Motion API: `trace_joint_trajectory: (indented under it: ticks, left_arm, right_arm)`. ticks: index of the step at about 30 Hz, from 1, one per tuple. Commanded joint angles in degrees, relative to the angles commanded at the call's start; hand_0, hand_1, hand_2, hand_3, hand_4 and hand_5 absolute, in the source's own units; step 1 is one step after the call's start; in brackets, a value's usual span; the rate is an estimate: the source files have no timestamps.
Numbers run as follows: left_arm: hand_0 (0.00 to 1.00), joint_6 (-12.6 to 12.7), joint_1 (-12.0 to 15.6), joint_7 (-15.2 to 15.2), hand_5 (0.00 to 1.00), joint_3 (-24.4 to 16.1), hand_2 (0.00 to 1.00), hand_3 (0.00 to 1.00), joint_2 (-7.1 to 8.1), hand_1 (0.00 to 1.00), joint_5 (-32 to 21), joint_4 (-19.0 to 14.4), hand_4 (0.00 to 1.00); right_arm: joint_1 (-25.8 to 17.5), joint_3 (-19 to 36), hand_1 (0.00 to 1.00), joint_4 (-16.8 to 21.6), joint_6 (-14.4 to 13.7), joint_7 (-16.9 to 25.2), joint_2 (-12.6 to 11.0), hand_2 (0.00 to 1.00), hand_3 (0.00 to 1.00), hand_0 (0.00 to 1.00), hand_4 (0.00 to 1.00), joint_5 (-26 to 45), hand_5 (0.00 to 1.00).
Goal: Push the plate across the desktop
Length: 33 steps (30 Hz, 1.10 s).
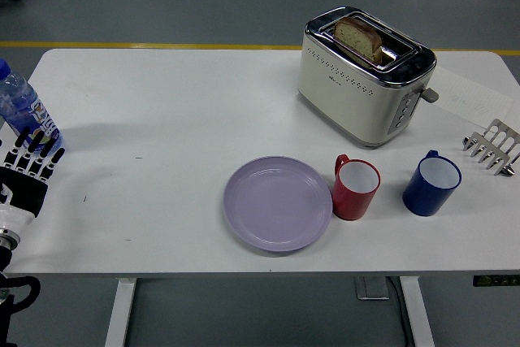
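Observation:
A lavender plate (278,203) lies flat near the front edge of the white table (179,103), a little right of centre. My left hand (28,164) hovers at the table's left edge, far left of the plate, fingers straight and spread, holding nothing. The right hand is out of view.
A red mug (356,188) touches or nearly touches the plate's right rim, with a blue mug (431,184) further right. A cream toaster (363,75) holding bread stands behind them. A metal toast rack (493,146) sits at the right edge, a water bottle (21,105) at the left edge.

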Motion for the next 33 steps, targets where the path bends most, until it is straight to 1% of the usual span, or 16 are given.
trace_joint_trajectory:
  ticks: [12, 20, 33]
  left_arm:
    - [0.552, -0.1, 0.0, 0.1, 0.998, 0.4, 0.667, 0.695, 0.13, 0.657, -0.1, 0.4, 0.536]
    - [0.554, -0.2, 0.5, 0.0, 0.998, 0.0, 0.664, 0.694, 0.07, 0.657, -0.1, 0.5, 0.538]
    - [0.556, -0.3, 0.4, -0.1, 0.998, -1.1, 0.664, 0.695, 0.16, 0.657, -0.1, 0.2, 0.538]
  right_arm:
    - [-0.4, -1.0, 0.483, 0.0, -0.1, 0.0, 0.1, 0.597, 0.544, 0.517, 0.207, 1.3, 0.248]
    - [-0.6, -0.7, 0.483, 0.0, 0.0, 0.0, 0.2, 0.597, 0.544, 0.517, 0.208, 0.7, 0.249]
    - [0.2, 0.1, 0.483, 0.0, 0.2, 0.2, 0.1, 0.598, 0.544, 0.516, 0.208, 0.0, 0.248]
